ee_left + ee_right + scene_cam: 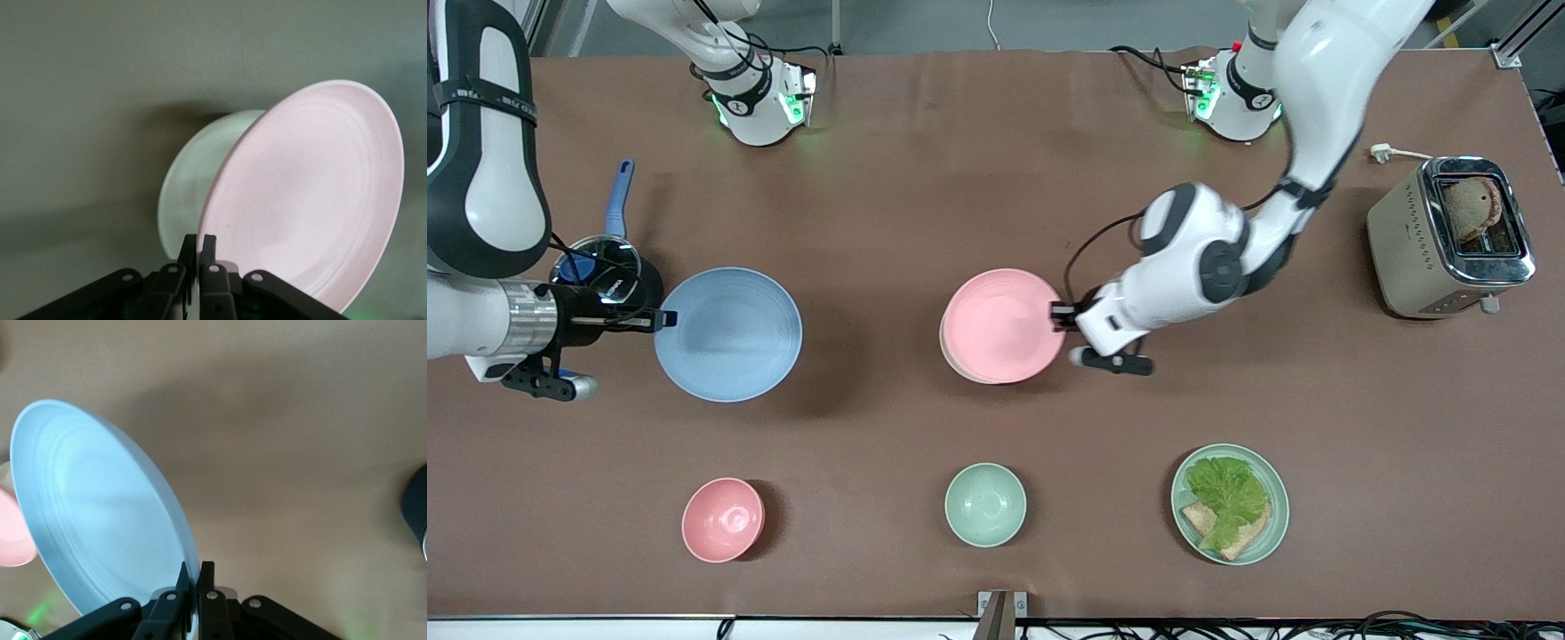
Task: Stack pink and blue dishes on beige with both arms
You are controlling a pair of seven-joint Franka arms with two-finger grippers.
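Note:
My left gripper [1060, 313] is shut on the rim of the pale pink plate [1003, 324], at the edge toward the left arm's end. The plate hangs tilted over the beige plate [948, 352], of which only a thin rim peeks out. In the left wrist view the fingers [189, 250] pinch the pink plate [313, 193], and the beige plate [190, 187] lies below it. My right gripper [665, 320] is shut on the rim of the light blue plate [729, 333], held tilted above the cloth toward the right arm's end. The right wrist view shows that gripper [199, 577] clamping the blue plate [93, 513].
Along the edge nearest the camera stand a pink bowl [723, 519], a mint-green bowl [985, 504] and a mint-green plate with lettuce and bread [1230, 503]. A toaster [1449, 236] stands at the left arm's end. A pot with a blue handle [605, 258] sits by the right arm.

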